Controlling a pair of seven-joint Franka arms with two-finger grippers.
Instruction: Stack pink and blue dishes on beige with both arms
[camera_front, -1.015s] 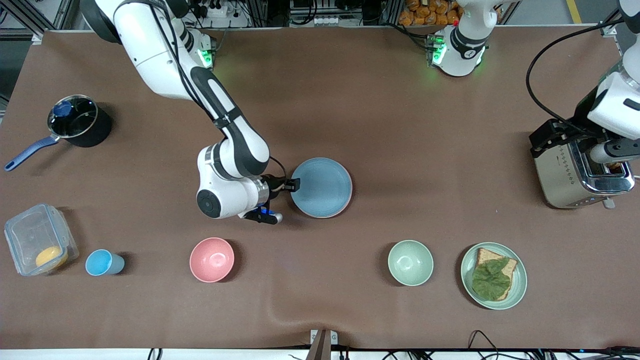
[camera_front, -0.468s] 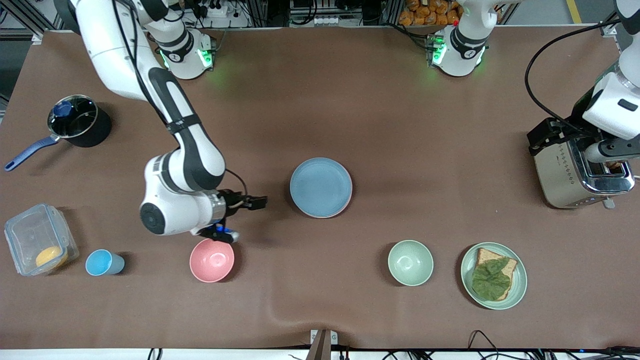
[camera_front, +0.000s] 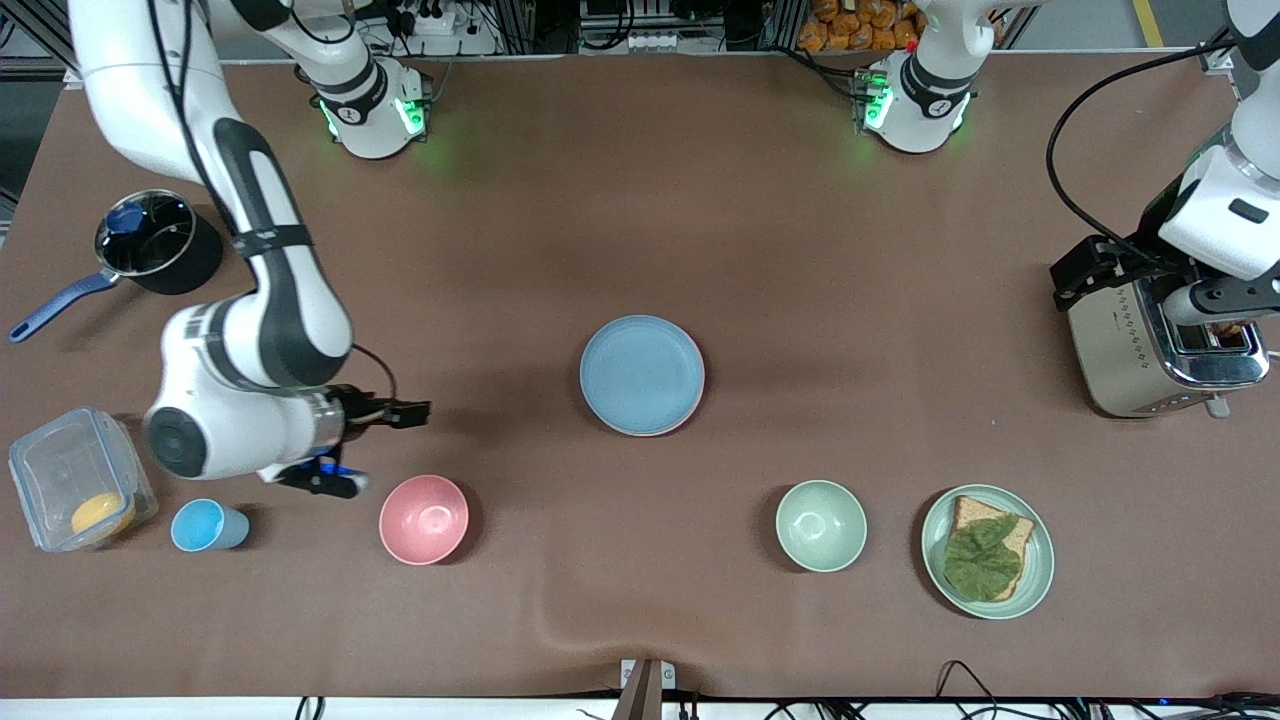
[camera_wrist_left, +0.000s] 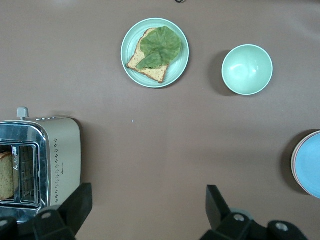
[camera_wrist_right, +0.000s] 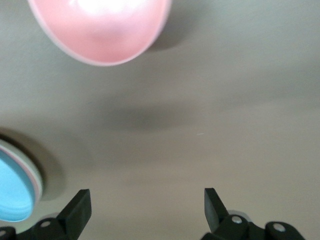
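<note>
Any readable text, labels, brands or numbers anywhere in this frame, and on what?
None can be read.
Toaster: only a dotted pattern on its side, no legible brand.
Blue plate, pink bowl, green bowl: plain.
Right gripper, left gripper: unmarked.

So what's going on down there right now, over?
Right gripper open, empty, over table above pink bowl. Left gripper open, waiting over toaster. Blue plate stacked at table's middle, pink rim beneath. Nothing blocking.

blue plate (camera_front: 642, 372) light blue | bowl (camera_front: 424, 519) pink | second bowl (camera_front: 821, 525) pale green | table (camera_front: 780, 250) brown
</note>
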